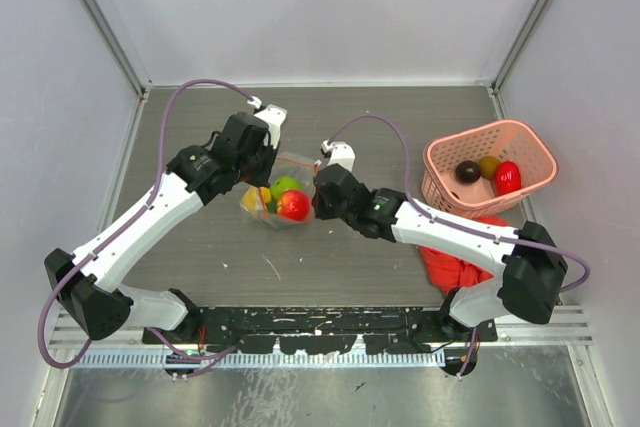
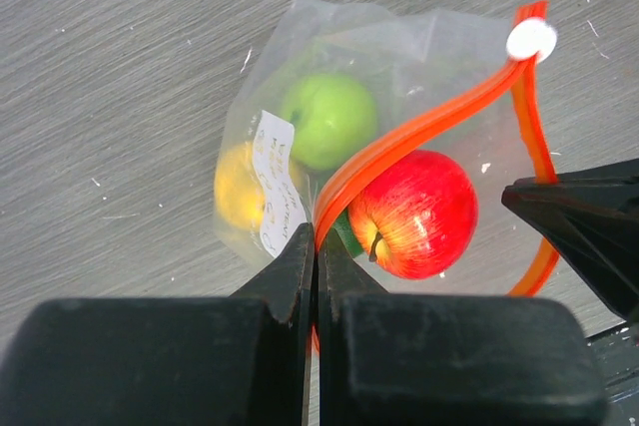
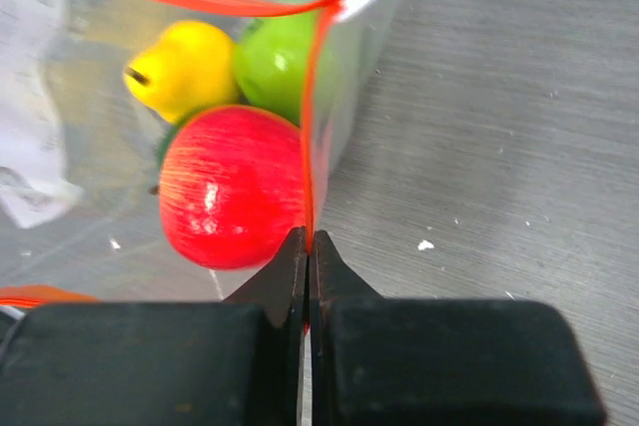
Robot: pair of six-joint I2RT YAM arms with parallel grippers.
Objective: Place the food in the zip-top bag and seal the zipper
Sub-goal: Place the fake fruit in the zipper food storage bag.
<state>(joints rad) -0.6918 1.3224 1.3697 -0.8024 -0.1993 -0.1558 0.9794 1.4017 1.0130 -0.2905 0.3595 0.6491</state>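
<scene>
Zipper [image 2: 429, 125] stretches between the arms: left fingers [image 2: 290, 271] pinch it at one side, right fingers [image 3: 285, 271] at the other, mouth open; zip-top bag [image 1: 292, 167] with food [image 2: 417, 213] lies centre frame on the surface [image 1: 340, 257].

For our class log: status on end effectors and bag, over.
Left end effector, right end effector shut on zipper. Zip-top bag open, red apple inside. Three fruits in basket.

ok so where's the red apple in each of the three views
top external: red apple mid-table, in the zip-top bag.
left wrist: red apple right of centre, below the zipper.
right wrist: red apple left of centre, against the zipper.
shared landmark: green apple beside it, in all three.
</scene>
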